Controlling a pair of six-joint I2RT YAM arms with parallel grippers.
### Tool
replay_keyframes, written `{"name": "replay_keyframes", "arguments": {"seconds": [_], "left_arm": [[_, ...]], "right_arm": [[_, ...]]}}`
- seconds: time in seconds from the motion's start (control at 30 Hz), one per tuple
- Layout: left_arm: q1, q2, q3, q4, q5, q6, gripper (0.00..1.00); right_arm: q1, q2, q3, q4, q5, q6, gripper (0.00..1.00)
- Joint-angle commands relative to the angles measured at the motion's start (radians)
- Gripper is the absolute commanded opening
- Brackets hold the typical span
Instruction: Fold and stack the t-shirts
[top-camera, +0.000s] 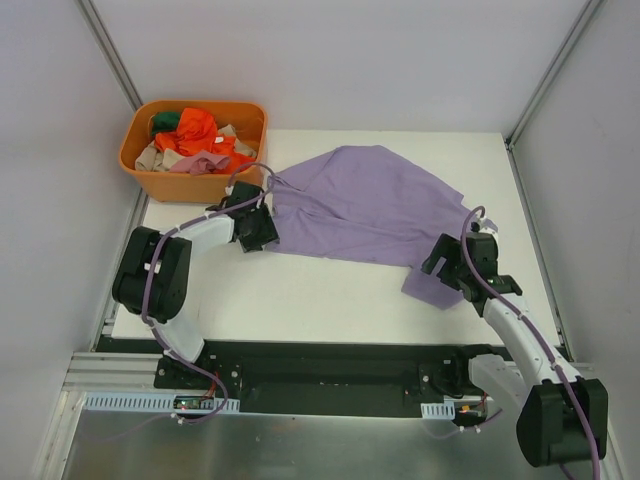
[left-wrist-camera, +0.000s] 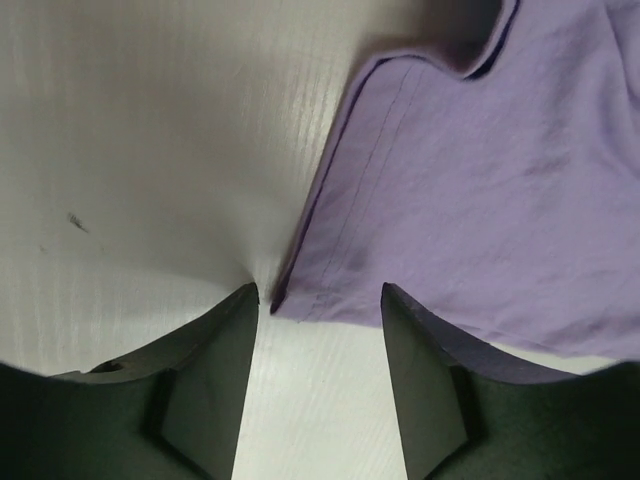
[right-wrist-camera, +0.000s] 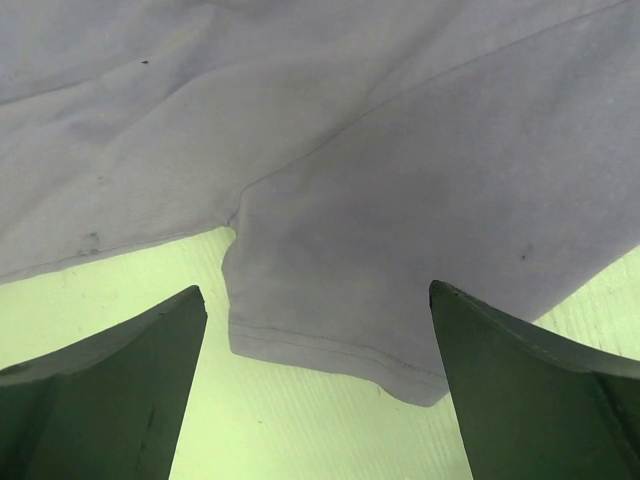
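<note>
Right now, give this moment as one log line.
purple t-shirt unfolded on table | left gripper open at its corner | right gripper open over sleeve

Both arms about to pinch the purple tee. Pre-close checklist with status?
1. Left gripper open: ok.
2. Hem corner of the purple cotton t-shirt lies between the left jaws: ok.
3. Right gripper open: ok, wide.
4. Short sleeve centred between the right jaws: ok.
5. Shirt lying flat: not ok, creased and bunched along its left edge.
6. Fingertips down on the white table: cannot tell.
</note>
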Motion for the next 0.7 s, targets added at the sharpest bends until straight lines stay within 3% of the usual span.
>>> {"name": "replay_keyframes", "arguments": {"seconds": [0.0, 0.43, 0.53, 0.67], "left_arm": [[-0.030, 0.036, 0.042, 0.015, -0.050, -0.013, 0.48], [-0.100, 0.081, 0.112, -0.043, -0.115, 0.035, 0.19], [-0.117, 0.093, 0.129, -0.063, -0.124, 0.058, 0.00], [-0.125, 0.067, 0.140, -0.072, -0.167, 0.094, 0.00]], "right_arm": [[-0.009, -0.026, -0.006, 0.003, 0.039, -0.010, 0.96], [-0.016, -0.025, -0.021, -0.010, 0.089, -0.037, 0.96], [-0.021, -0.032, -0.018, -0.026, 0.097, -0.041, 0.96], [-0.022, -0.048, -0.017, -0.030, 0.103, -0.045, 0.96]]}}
